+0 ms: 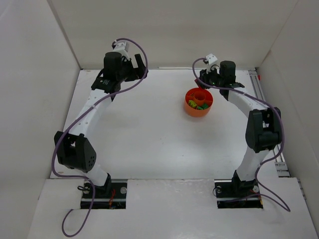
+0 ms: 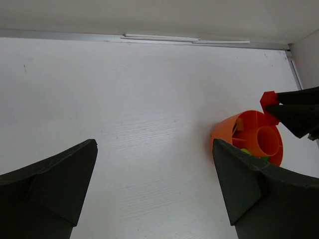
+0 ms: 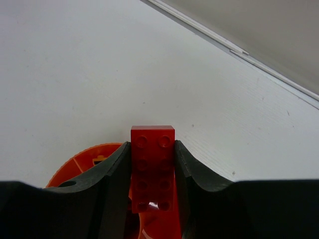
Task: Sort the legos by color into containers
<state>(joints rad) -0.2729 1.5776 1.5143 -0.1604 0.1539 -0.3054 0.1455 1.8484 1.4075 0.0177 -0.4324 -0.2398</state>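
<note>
The round orange bowl (image 1: pixel 198 102) with inner dividers and a central cup stands at the table's back right. Green and lime-yellow legos (image 1: pixel 202 105) lie in its near compartments. My right gripper (image 3: pixel 152 149) is shut on a red lego (image 3: pixel 152 167) with two rows of studs and holds it just above the bowl's rim (image 3: pixel 79 162). The same red lego (image 2: pixel 269 99) shows at the right fingertip in the left wrist view, over the bowl (image 2: pixel 246 134). My left gripper (image 2: pixel 154 164) is open and empty, above the bare table to the bowl's left.
White walls enclose the table on three sides. A metal rail (image 1: pixel 259 84) runs along the right edge, and a seam strip (image 2: pixel 159 38) lies at the foot of the back wall.
</note>
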